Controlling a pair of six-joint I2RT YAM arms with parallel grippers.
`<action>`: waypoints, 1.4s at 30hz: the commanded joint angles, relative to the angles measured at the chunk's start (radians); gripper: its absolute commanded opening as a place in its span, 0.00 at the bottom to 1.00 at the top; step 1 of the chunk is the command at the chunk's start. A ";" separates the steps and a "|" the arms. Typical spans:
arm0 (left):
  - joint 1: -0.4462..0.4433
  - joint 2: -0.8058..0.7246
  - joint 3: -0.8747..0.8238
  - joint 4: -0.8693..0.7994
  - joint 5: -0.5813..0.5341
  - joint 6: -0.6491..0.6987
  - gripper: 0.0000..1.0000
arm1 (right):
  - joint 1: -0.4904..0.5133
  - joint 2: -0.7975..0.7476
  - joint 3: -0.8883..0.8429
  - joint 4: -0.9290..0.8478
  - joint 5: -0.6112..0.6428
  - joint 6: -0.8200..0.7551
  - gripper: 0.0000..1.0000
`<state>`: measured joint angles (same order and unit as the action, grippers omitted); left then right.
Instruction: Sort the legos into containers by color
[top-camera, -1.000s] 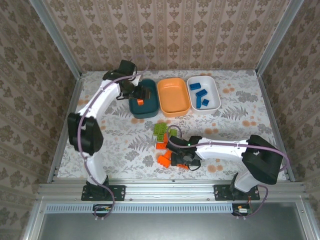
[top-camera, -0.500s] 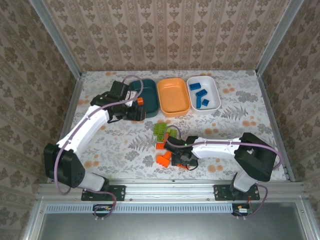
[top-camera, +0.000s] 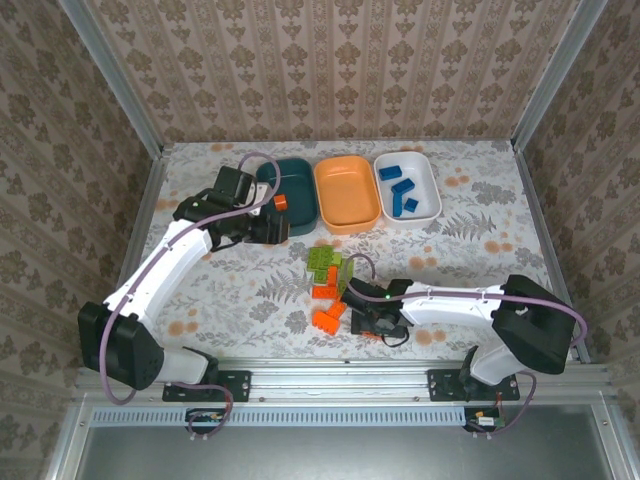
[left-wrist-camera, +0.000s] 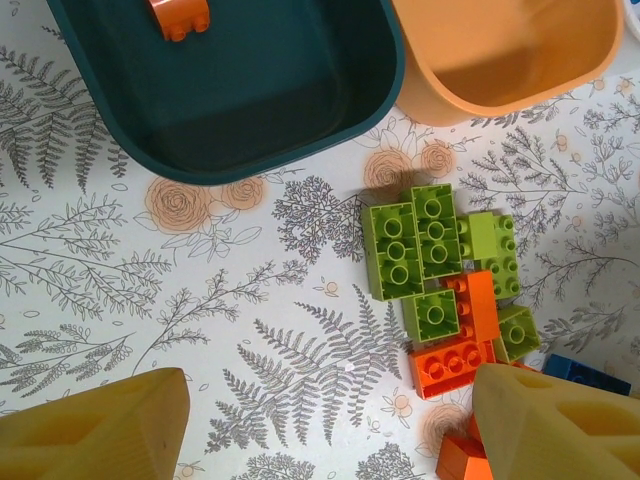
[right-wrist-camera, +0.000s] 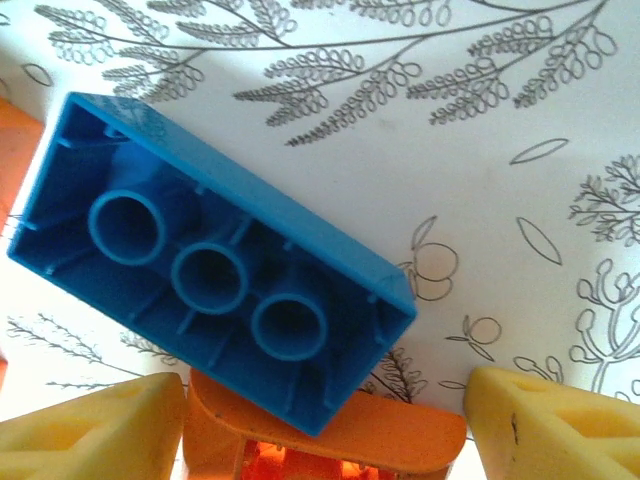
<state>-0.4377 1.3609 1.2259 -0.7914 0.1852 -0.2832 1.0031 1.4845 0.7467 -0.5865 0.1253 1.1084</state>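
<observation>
Step in hand: picking from the loose pile of legos (top-camera: 322, 268); sorting partly done, judging by the bins.
Left hand (left-wrist-camera: 330, 400): open and empty, fingers (left-wrist-camera: 100, 430) wide apart above the bare surface (left-wrist-camera: 200, 300).
Ahead of left hand: dark teal bin (left-wrist-camera: 250, 90) with one binned orange brick (left-wrist-camera: 180, 15); orange bin (left-wrist-camera: 500, 40) ahead and to the right, nothing seen inside.
By its right finger: green bricks (left-wrist-camera: 420, 250) just ahead, loose orange bricks (left-wrist-camera: 455, 365) touching them.
Right hand (right-wrist-camera: 325, 400): low over the near end of the pile, a lower orange brick (right-wrist-camera: 330, 445) between the fingers, close to both pads; clamped or not, cannot tell.
Just ahead of right hand: upturned blue brick (right-wrist-camera: 200, 290), hollow side up, lying partly over that orange one.
White bin (top-camera: 428, 190): well ahead of right hand, holding sorted blue bricks (top-camera: 402, 190).
Next move, right: likely a firm close on one brick alone, then a lift clear of the blue one.
Next move, left: probably a descent onto a green or orange brick, fingers square to its sides.
</observation>
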 joint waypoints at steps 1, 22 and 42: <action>0.000 -0.031 -0.015 0.015 0.016 -0.023 0.76 | 0.001 -0.006 -0.024 -0.075 0.018 0.028 0.72; 0.016 -0.066 -0.102 0.053 0.059 -0.039 0.77 | -0.196 -0.056 0.444 -0.231 0.050 -0.311 0.61; 0.062 -0.393 -0.315 -0.102 0.030 -0.048 0.79 | -0.351 1.024 1.779 -0.245 -0.183 -0.556 0.61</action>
<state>-0.3843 0.9958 0.9241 -0.8463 0.2195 -0.3119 0.6601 2.4386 2.4008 -0.7597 -0.0395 0.5922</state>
